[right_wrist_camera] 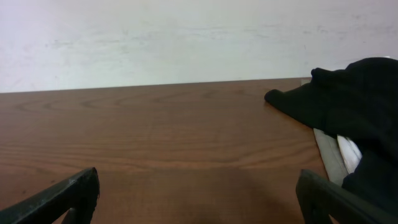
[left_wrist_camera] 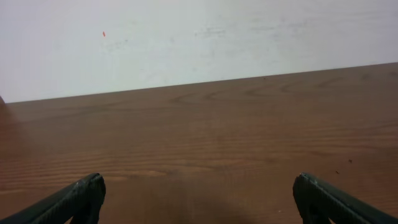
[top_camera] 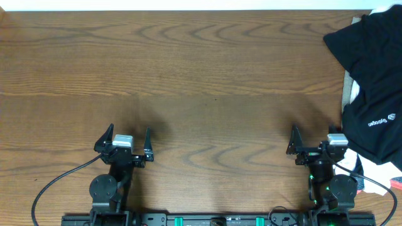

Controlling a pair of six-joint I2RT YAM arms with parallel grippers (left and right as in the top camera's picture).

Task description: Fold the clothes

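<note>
A heap of black clothes lies at the table's right edge, one piece with a small white logo. It also shows at the right of the right wrist view. My left gripper is open and empty near the front left of the table; its fingertips show in the left wrist view. My right gripper is open and empty near the front right, just left of the heap; its fingertips show in the right wrist view.
The brown wooden table stretches between and beyond the arms. A white cloth and a grey strip peek from under the black heap. Cables run at the front edge by each arm base. A pale wall stands behind the table.
</note>
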